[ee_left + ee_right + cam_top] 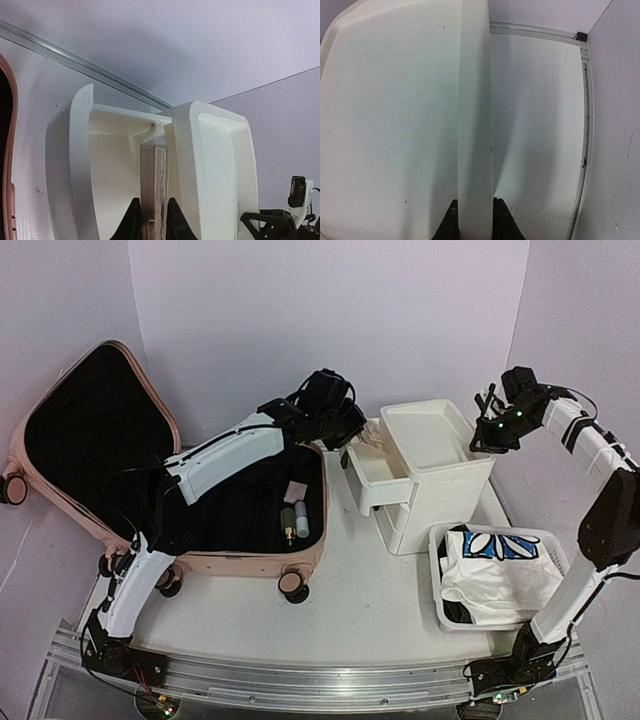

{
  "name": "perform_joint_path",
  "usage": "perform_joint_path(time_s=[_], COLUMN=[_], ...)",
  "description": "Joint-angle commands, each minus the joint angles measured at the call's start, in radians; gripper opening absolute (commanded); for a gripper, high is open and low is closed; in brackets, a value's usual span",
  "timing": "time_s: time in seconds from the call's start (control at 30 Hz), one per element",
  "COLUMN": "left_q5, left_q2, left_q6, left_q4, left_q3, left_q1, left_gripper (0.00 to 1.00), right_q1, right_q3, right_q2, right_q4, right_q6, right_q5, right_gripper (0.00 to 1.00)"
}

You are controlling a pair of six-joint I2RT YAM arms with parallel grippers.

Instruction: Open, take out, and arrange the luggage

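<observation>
The luggage (250,515) lies open at the left of the desk (340,625), its lid propped up toward the wall, with two small bottles (295,520) and a pink item (298,490) on the black lining. My left arm stretches over it to the white drawer unit (440,475). My left end effector (152,220) is clamped on a slim translucent item (156,170) over the open drawer (75,165). My right end effector (472,215) is pinched on the rim of the unit's top (475,100). I judge the main risk to be the thin item twisting or slipping out of so narrow a pinch, or catching on the drawer's back wall, which its tip sits close to. I cannot tell whether they touch. A tug from my right side could also tilt or drag the light plastic unit, and my left elbow hangs low enough over the luggage to nudge its shell. The left wrist view shows the held item best, since the top view partly hides it behind my wrist. The right wrist view shows only the rim between my fingers. The top view alone gives the luggage, the white basket (436,575) of clothes and how both arms stand.
</observation>
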Motion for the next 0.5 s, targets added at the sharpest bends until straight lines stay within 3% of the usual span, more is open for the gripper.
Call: perform_joint_path(time_s=[0.0, 0.2, 0.47], left_q5=[-0.033, 0.015, 0.022], left_q2=[0.014, 0.002, 0.013], left_q6=[0.034, 0.002, 0.008], left_q4=[0.067, 0.073, 0.080], left_q3=[0.084, 0.047, 0.046], left_q1=[-0.006, -0.006, 0.009], left_gripper=[0.02, 0.00, 0.17], right_q1=[0.036, 0.045, 0.055], right_q3=[-0.006, 0.005, 0.020], right_q2=[-0.046, -0.042, -0.036], right_q4=[-0.009, -0.009, -0.010], right_q6=[0.104, 0.105, 0.110], right_q5=[-0.204, -0.193, -0.187], right_gripper=[0.00, 0.00, 0.00])
